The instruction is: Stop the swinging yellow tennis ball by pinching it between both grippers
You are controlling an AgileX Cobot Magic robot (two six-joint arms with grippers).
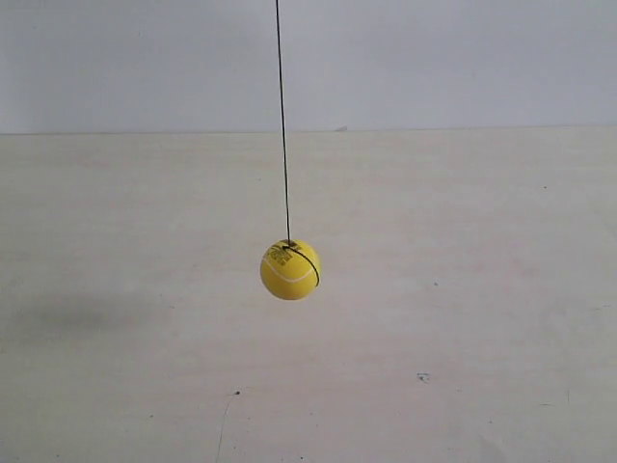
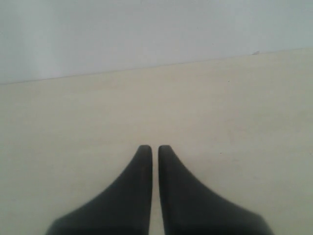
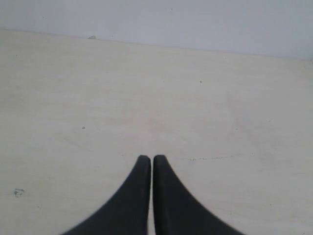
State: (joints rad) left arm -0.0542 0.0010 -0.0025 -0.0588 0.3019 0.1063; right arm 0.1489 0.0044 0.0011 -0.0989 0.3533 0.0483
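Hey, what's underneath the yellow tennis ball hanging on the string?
Below the yellow tennis ball the pale tabletop shows, with a few small dark specks. The patch straight behind the ball is hidden by it.

R gripper (image 3: 152, 157) closed above table (image 3: 220, 98)

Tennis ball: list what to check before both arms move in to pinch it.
1. Tennis ball in the exterior view, hanging clear of the table: ok.
2. String taut and unbroken: ok.
3. Left end effector shut, holding nothing: ok.
4. Right end effector shut, holding nothing: ok.
5. Ball seen in either wrist view: not ok, absent from both.
6. Which way the ball is swinging: cannot tell.
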